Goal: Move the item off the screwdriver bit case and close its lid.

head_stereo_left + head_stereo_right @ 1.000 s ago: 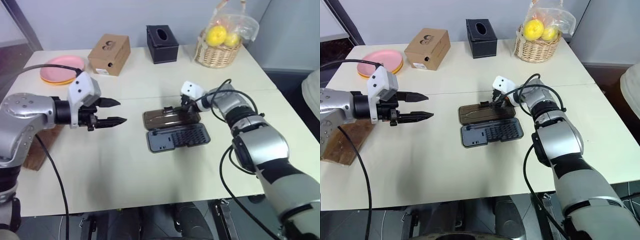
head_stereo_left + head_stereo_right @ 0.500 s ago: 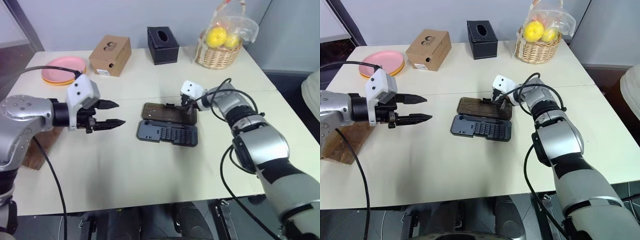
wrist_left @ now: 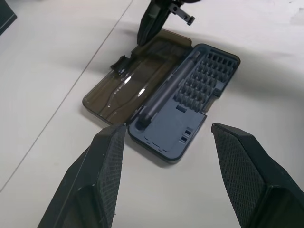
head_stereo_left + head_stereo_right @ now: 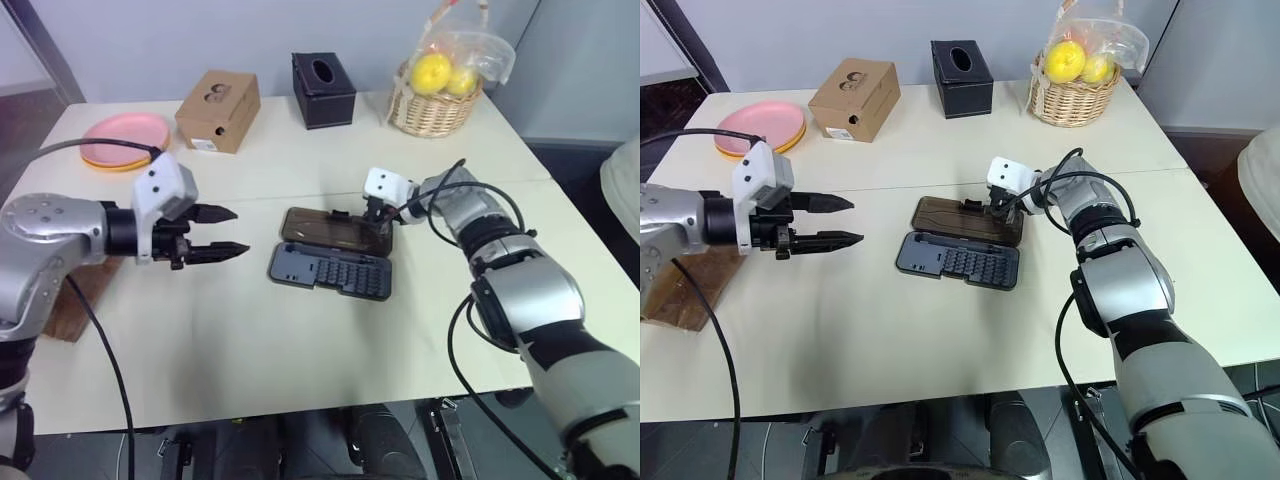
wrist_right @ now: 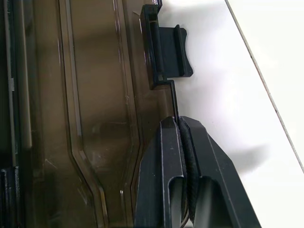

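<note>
Two halves of the screwdriver bit case lie flat and open on the counter: the dark grey base nearer the robot, with rows of small bits in its slots, and the smoky-brown lid behind it. The right gripper has its fingers pressed together at the lid's far edge, beside the latch tab. The left gripper hovers well apart from the case, fingers spread, empty. A wicker basket holds yellow fruit.
</note>
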`<state>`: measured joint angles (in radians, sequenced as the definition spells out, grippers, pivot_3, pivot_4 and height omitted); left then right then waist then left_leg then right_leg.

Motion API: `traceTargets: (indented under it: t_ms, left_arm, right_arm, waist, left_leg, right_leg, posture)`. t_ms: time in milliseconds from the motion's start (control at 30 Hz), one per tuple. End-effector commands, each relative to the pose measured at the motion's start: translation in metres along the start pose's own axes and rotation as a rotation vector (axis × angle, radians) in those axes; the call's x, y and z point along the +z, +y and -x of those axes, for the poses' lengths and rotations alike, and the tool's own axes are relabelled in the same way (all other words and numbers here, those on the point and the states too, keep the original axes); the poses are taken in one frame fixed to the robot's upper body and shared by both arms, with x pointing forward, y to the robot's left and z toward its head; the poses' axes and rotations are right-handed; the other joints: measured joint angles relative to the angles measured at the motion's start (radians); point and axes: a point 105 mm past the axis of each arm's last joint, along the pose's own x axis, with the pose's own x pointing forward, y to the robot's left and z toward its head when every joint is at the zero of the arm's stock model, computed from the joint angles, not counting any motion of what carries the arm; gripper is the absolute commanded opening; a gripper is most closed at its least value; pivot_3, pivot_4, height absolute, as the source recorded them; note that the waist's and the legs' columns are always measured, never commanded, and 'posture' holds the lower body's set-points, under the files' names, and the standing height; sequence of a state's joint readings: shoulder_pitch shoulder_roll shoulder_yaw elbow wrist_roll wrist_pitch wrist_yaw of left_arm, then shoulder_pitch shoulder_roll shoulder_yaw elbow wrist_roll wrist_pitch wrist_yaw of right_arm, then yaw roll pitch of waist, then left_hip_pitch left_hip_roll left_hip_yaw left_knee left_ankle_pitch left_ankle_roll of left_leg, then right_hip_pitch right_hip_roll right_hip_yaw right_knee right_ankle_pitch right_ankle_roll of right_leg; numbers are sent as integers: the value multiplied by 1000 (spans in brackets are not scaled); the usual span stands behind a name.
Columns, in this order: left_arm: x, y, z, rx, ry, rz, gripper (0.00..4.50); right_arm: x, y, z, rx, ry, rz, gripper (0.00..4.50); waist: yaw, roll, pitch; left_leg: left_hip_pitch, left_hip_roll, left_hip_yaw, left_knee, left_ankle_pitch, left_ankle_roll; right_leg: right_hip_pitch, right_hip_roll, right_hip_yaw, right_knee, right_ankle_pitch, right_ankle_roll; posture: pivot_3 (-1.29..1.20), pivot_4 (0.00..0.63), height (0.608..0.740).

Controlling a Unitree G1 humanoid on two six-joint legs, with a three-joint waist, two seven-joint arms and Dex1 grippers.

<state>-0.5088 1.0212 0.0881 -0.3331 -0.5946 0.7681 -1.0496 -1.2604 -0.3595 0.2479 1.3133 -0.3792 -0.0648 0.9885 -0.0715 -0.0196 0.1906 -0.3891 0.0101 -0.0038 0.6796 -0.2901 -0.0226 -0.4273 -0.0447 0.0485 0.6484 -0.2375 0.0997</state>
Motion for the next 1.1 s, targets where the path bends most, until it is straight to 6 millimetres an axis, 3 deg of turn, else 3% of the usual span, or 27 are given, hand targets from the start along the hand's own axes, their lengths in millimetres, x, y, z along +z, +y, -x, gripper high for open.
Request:
traceTargets:
  t_ms: [33, 67, 300, 400, 467, 667, 833, 967, 1100]
  left_arm:
    - [7, 1, 2, 8, -3, -48, 2999]
    - [7, 2, 2, 9, -3, -49, 2999]
    - [8, 2, 3, 15, -3, -55, 2999]
    - [7, 1, 4, 12, 0, -52, 2999]
    - [6, -1, 5, 4, 5, -47, 2999]
    - [5, -11, 8, -51, 1, -24, 2999]
    - [-6, -32, 17, -153, 50, 17, 2999]
    - [-26, -66, 33, -293, 144, 92, 2999]
    - [-38, -85, 38, -352, 186, 129, 2999]
  right_arm:
    - [-15, 13, -10, 36, 51, -15, 1452]
    - [-14, 12, -10, 32, 52, -8, 1844]
    - [-16, 14, -11, 39, 66, -12, 1844]
    - [-15, 19, -12, 80, 57, -11, 1056]
    - [-13, 24, -12, 116, 43, -2, 132]
    - [1, 35, -11, 219, -53, 65, 53]
    - [13, 45, -9, 291, -125, 177, 53]
    - [28, 70, -10, 407, -237, 321, 53]
    - [36, 86, -13, 449, -280, 397, 53]
  waist:
    - [0, 0, 0]
    - [0, 0, 0]
    - [0, 0, 0]
    - [0, 0, 0]
    - [0, 0, 0]
    - [-5, 0, 0]
    - [-15, 0, 0]
    - [-28, 1, 0]
    - [-25, 1, 1]
  left_leg:
    - [0, 0, 0, 0, 0, 0]
    - [0, 0, 0, 0, 0, 0]
    - [0, 0, 0, 0, 0, 0]
    - [0, 0, 0, 0, 0, 0]
    - [0, 0, 0, 0, 0, 0]
    - [0, 1, 0, -1, 0, 0]
    - [0, 2, 0, -2, 0, 0]
    - [0, 3, 0, -4, 0, 0]
    - [0, 5, 0, -5, 0, 0]
  right_leg:
    - [0, 0, 0, 0, 0, 0]
    - [0, 0, 0, 0, 0, 0]
    - [0, 0, 0, 0, 0, 0]
    - [0, 0, 0, 0, 0, 0]
    - [0, 0, 0, 0, 0, 0]
    - [0, 1, 0, -1, 0, 0]
    - [-1, 1, 0, -1, 0, -1]
    - [-2, 1, 0, -1, -1, -2]
    - [-2, 1, 0, -1, -2, -2]
  posture:
    - [0, 150, 740]
    - [0, 150, 740]
    - [0, 150, 740]
    - [0, 150, 740]
    - [0, 150, 740]
    - [0, 150, 740]
    - [0, 150, 740]
    - [0, 150, 740]
    - [0, 150, 740]
